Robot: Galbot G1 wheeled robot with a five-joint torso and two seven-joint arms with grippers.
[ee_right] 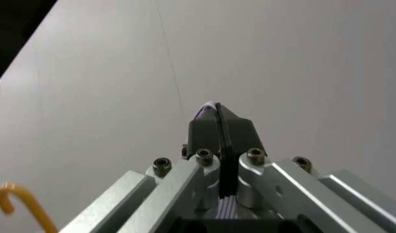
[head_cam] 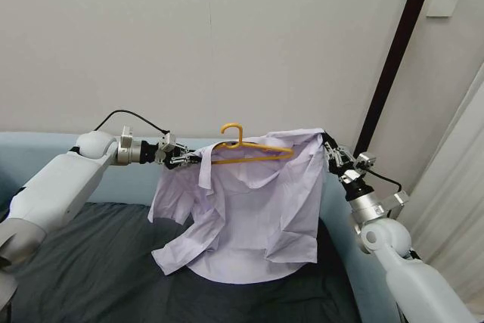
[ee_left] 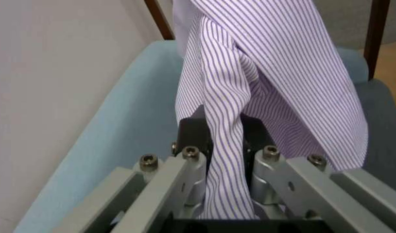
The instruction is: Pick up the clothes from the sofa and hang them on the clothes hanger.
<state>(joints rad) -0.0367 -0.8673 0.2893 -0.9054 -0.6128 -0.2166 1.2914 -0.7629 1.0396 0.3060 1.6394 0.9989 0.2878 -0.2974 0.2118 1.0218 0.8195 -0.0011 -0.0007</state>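
Observation:
A lilac pin-striped shirt (head_cam: 249, 209) hangs spread in the air above the sofa, draped over a yellow hanger (head_cam: 246, 150) whose hook points up. My left gripper (head_cam: 198, 158) is shut on the shirt's left shoulder edge; in the left wrist view the striped cloth (ee_left: 269, 82) runs between its black fingers (ee_left: 191, 133). My right gripper (head_cam: 327, 141) is shut on the shirt's right shoulder corner. A sliver of cloth (ee_right: 204, 109) shows between its pressed-together fingers (ee_right: 233, 128), with the hanger's hook (ee_right: 19, 204) to one side.
The sofa has a dark grey seat (head_cam: 91, 270) and a pale blue back (head_cam: 30, 149). The shirt's hem rests on the seat. A dark wooden pole (head_cam: 393, 58) rises at the right against the white wall (head_cam: 189, 35).

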